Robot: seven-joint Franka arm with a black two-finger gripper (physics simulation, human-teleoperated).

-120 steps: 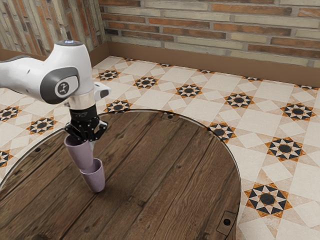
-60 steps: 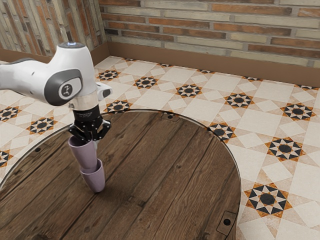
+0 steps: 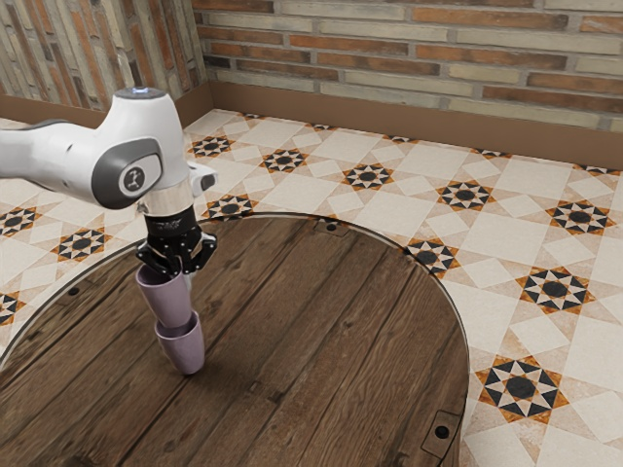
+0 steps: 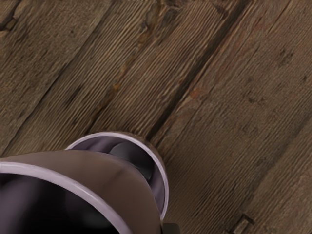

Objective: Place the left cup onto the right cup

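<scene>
Two mauve cups sit nested on the round wooden table [image 3: 321, 341]. The upper cup [image 3: 165, 297] leans toward the exterior view's left, its base inside the lower cup [image 3: 183, 348], which stands on the table and tilts slightly. My black gripper [image 3: 175, 270] is at the upper cup's rim, its fingers closed on the cup's wall. From the wrist, the upper cup [image 4: 83, 190] looms large just under my hand, with the lower cup's rim [image 4: 151, 161] showing behind it.
The table's curved edge runs close to the cups on the exterior view's left. A tiled floor [image 3: 487, 214] and a brick wall [image 3: 409, 49] lie beyond. Bare wood extends toward the exterior view's right.
My hand has shifted slightly toward the exterior view's right, and the upper cup has stood up a little straighter in the lower cup.
</scene>
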